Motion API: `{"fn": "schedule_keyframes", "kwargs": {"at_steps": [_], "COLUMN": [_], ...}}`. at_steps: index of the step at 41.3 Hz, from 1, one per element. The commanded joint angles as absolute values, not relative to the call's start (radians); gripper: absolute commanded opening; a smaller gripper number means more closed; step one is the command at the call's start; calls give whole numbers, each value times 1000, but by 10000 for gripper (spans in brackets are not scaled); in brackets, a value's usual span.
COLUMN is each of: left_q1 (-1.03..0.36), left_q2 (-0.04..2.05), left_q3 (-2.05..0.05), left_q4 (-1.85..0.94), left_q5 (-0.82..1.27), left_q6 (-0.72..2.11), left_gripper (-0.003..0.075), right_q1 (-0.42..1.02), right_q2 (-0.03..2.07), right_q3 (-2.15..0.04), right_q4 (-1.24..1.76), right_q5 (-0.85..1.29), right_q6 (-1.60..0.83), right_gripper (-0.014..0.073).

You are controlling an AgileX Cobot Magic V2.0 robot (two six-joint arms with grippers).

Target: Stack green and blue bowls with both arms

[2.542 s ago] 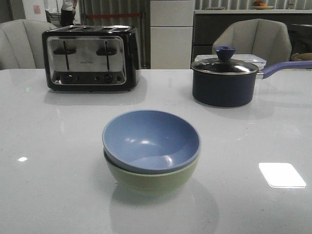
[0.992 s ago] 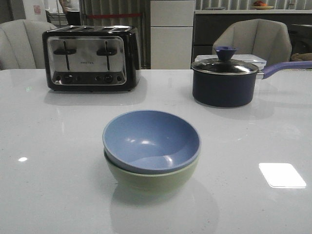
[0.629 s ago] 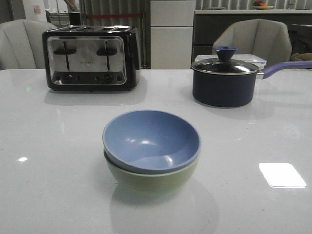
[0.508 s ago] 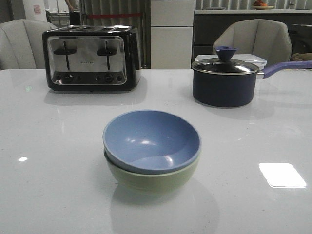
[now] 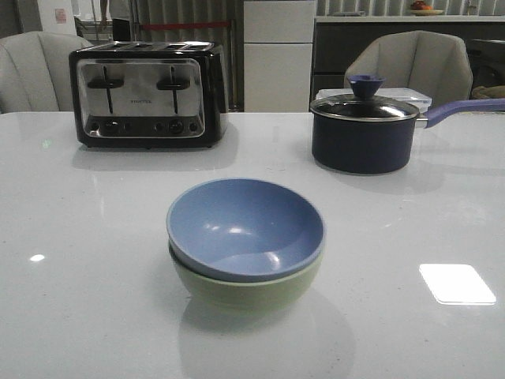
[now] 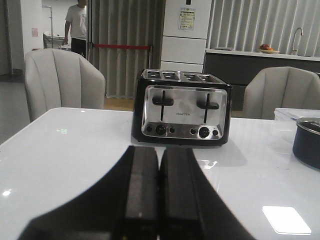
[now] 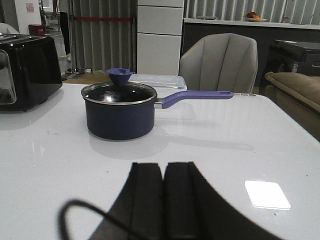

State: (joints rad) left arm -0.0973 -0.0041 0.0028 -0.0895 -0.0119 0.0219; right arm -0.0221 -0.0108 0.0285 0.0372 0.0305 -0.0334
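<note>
Far left on the white table [image 5: 87,237]: a black and chrome four-slot toaster [image 5: 147,95], levers up. Far right: a dark navy saucepan [image 5: 363,133], glass lid on, purple handle pointing right. Just behind it, a clear lidded container [image 5: 410,96]. Beyond the table, two grey chairs [image 5: 412,65].

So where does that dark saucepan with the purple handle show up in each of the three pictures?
Front view: saucepan at back right, right of the toaster.
Left wrist view: only its edge at far right.
Right wrist view: centre-left, lid on.
Shared landmark: the toaster.
</note>
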Motion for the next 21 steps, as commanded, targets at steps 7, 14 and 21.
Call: {"fn": "schedule_keyframes", "kwargs": {"at_steps": [7, 14, 21], "left_q1": [-97, -97, -97], "left_q2": [-24, -24, -24], "left_q3": [9, 9, 9], "left_q4": [-99, -99, -99], "left_q5": [-103, -103, -103], "left_q6": [16, 16, 16], "left_gripper": [97, 97, 97], "right_q1": [9, 27, 27], "right_q2": [-30, -30, -30], "right_q3": [25, 25, 25], "right_q4": [23, 23, 23], "right_q5": [-60, -60, -60], "right_q6": [-26, -26, -26], "right_gripper": [56, 56, 56]}}
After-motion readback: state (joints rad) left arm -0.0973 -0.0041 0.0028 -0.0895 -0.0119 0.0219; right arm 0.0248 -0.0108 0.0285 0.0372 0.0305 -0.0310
